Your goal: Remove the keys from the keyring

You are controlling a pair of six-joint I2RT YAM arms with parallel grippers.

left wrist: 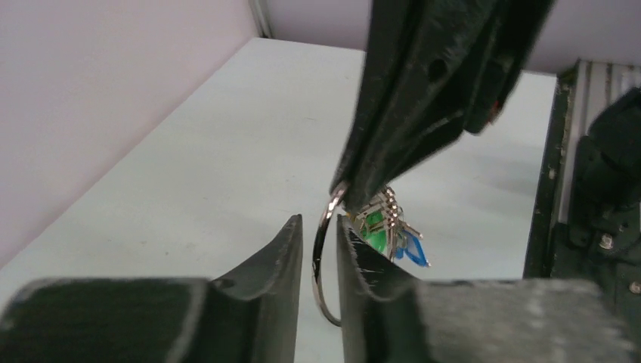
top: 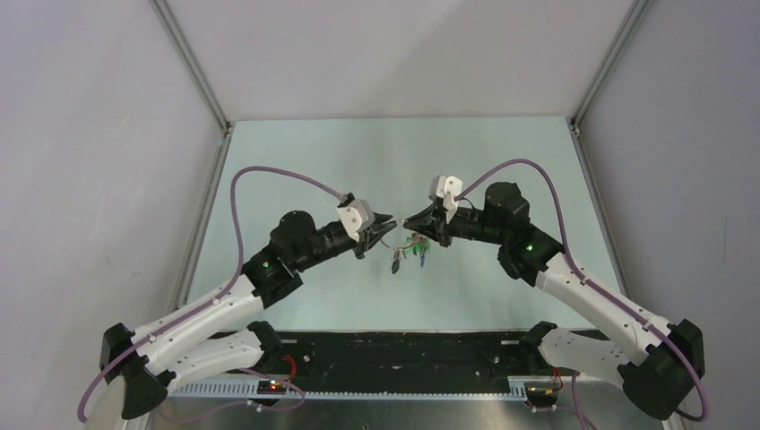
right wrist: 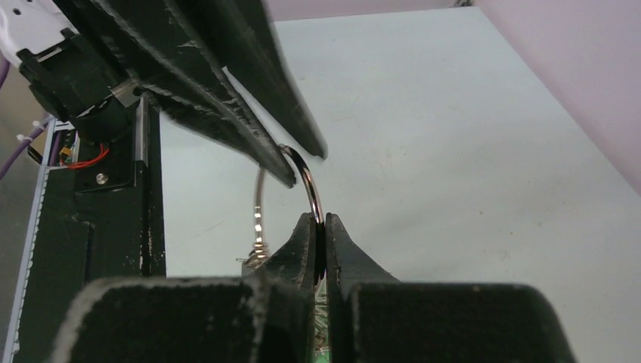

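The keyring point(left wrist: 315, 272), a thin silver wire ring, hangs in the air between both grippers above the middle of the table point(top: 358, 161). My right gripper point(right wrist: 318, 218) is shut on the ring's wire. My left gripper point(left wrist: 319, 219) faces it tip to tip, and its jaws stand slightly apart with the ring in the gap, close to the right finger point(left wrist: 355, 257). The keys point(left wrist: 385, 227), with green and blue heads showing, bunch on the ring just behind the right gripper's tip. In the top view the keys point(top: 416, 248) dangle below the ring, a dark one point(top: 395, 263) lowest.
A black strip point(top: 403, 349) and a slotted cable duct point(top: 358, 387) run along the near table edge between the arm bases. Metal frame posts point(top: 193, 67) and pale walls enclose the table on three sides. Purple cables point(top: 269, 175) arch over both arms.
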